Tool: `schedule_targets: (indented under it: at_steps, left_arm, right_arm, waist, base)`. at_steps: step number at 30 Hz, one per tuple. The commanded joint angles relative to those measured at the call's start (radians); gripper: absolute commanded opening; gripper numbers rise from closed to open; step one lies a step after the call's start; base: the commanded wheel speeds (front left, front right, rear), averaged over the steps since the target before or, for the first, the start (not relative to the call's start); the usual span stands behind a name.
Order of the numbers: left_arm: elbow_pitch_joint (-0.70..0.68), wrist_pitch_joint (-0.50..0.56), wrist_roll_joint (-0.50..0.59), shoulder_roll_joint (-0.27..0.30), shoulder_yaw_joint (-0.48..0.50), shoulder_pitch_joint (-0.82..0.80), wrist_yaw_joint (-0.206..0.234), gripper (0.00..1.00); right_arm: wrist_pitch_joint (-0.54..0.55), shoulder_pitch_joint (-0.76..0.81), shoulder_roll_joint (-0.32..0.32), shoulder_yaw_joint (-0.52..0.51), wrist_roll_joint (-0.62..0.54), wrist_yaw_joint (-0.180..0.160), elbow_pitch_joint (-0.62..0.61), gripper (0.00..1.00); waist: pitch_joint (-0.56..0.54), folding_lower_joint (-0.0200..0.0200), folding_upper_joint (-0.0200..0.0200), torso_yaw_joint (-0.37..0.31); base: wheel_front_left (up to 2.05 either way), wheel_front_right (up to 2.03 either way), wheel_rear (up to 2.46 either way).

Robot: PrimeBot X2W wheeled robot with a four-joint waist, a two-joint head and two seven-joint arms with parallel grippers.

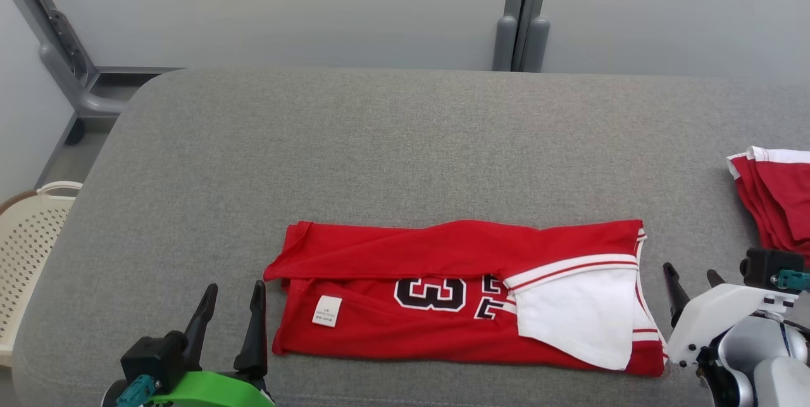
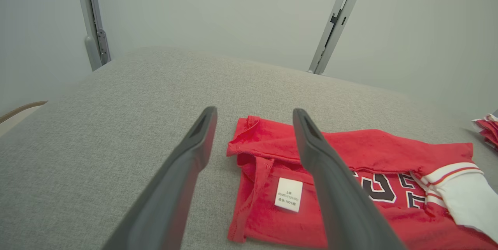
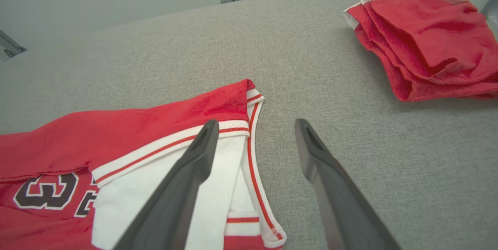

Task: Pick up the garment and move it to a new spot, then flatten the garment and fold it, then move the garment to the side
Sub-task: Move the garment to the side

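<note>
The left gripper (image 1: 234,288) is hovering, fingers apart, just off the left end of the jersey (image 1: 443,249), which is lying part-folded at the pad's (image 1: 380,141) near middle. Soft, light and limp, it is likely calling for pinches at both end hems. The right gripper (image 1: 691,271) is hanging spread beside its right end.

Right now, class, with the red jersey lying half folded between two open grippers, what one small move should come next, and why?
Probably lower the left gripper onto the left end of the jersey, by its white label, to grasp it for a crosswise fold. The jersey is folded lengthwise yet lies long, and this and the right gripper stand open at its ends, holding nothing.
</note>
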Motion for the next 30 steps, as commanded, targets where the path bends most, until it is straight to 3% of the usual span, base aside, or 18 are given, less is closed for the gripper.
schedule_targets:
  at_steps: [1, 7, 13, 21, 30]
  left_arm:
    - [0.002, 0.0, -0.004, 0.005, 0.002, -0.004, -0.005, 1.0]
    - [-0.006, 0.005, -0.01, -0.002, -0.005, -0.008, -0.006, 1.0]
    - [-0.006, 0.008, -0.013, 0.005, -0.01, -0.018, -0.012, 1.0]
    - [-0.002, 0.013, -0.015, 0.009, -0.013, -0.038, -0.014, 1.0]
    - [0.001, 0.007, -0.003, 0.007, -0.016, -0.066, -0.017, 1.0]
  right_arm:
    - [0.059, 0.005, -0.003, -0.02, -0.01, 0.0, -0.009, 1.0]
    - [0.295, -0.027, -0.004, -0.082, -0.055, 0.0, -0.051, 1.0]
    - [0.429, -0.047, -0.004, -0.05, -0.065, 0.0, -0.09, 1.0]
    - [0.479, -0.076, -0.004, -0.025, -0.092, 0.0, -0.066, 1.0]
    - [0.452, -0.122, -0.004, -0.045, -0.099, 0.0, 0.027, 1.0]
  waist:
    - [0.004, 0.0, -0.0001, 0.002]
    - [0.018, 0.0, -0.0001, 0.01]
    - [0.036, 0.0, -0.0001, 0.018]
    - [0.068, 0.0, -0.0001, 0.031]
    - [0.107, 0.0, -0.0001, 0.06]
  base:
    - [0.0, 0.0, 0.0]
    - [0.0, 0.0, 0.0]
    - [0.0, 0.0, 0.0]
    - [0.0, 0.0, 0.0]
    - [0.0, 0.0, 0.0]
